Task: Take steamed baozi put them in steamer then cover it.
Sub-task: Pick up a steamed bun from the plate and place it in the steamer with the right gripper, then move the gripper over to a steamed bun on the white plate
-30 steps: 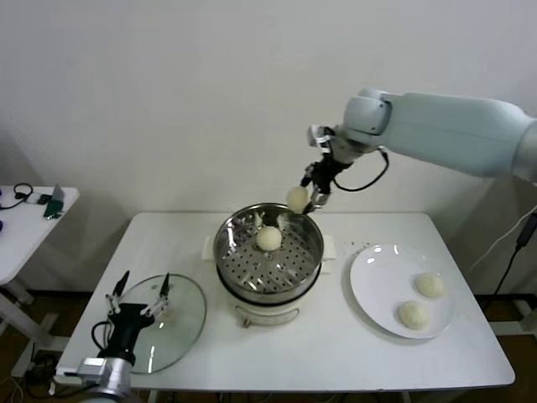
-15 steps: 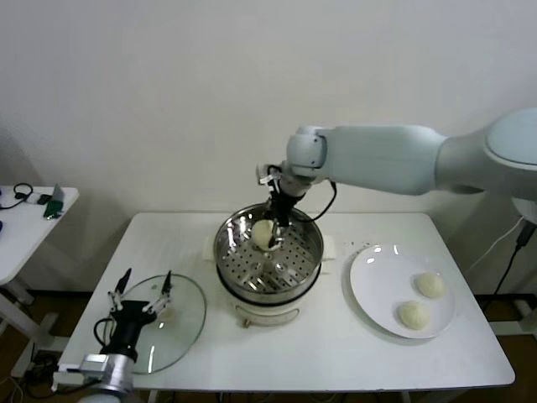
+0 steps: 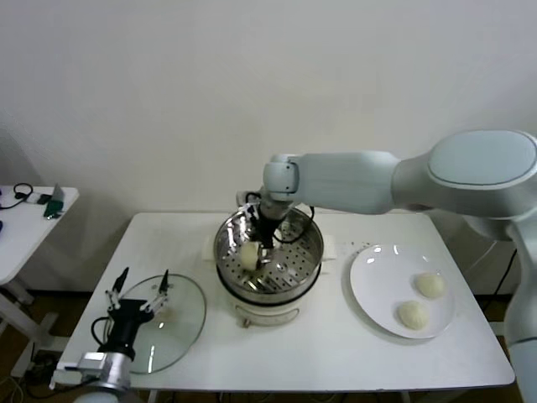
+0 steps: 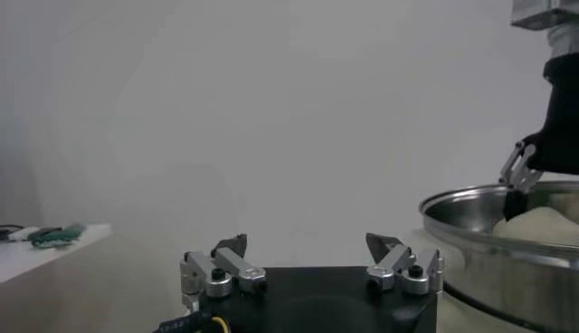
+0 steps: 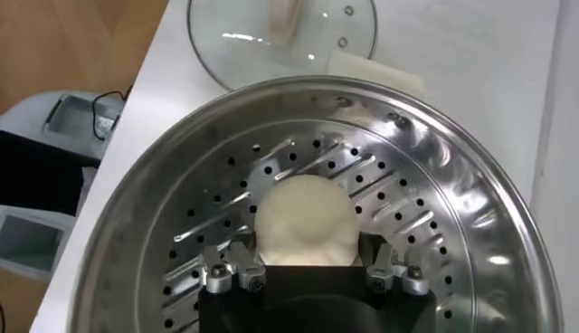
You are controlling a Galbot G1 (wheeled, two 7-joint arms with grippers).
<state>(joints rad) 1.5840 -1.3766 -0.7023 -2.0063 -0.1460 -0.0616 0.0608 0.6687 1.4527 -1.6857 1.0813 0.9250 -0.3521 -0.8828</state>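
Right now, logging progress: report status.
Right gripper inside steamer, shut on baozi. Left gripper open, idle over glass lid. Two baozi on plate. Nothing blocking.

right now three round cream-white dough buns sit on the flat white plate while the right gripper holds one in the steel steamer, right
Not quite: the flat white plate holds two round cream-white dough buns, not three, as the head view shows. The right gripper does hold one in the shiny steel steamer.

The right arm is reaching across the frame's middle from the right edge, its wrist pointing down and the right gripper (image 3: 252,252) clamping a pale bun. The left gripper (image 3: 140,290) is resting at lower left, fingers spread apart.
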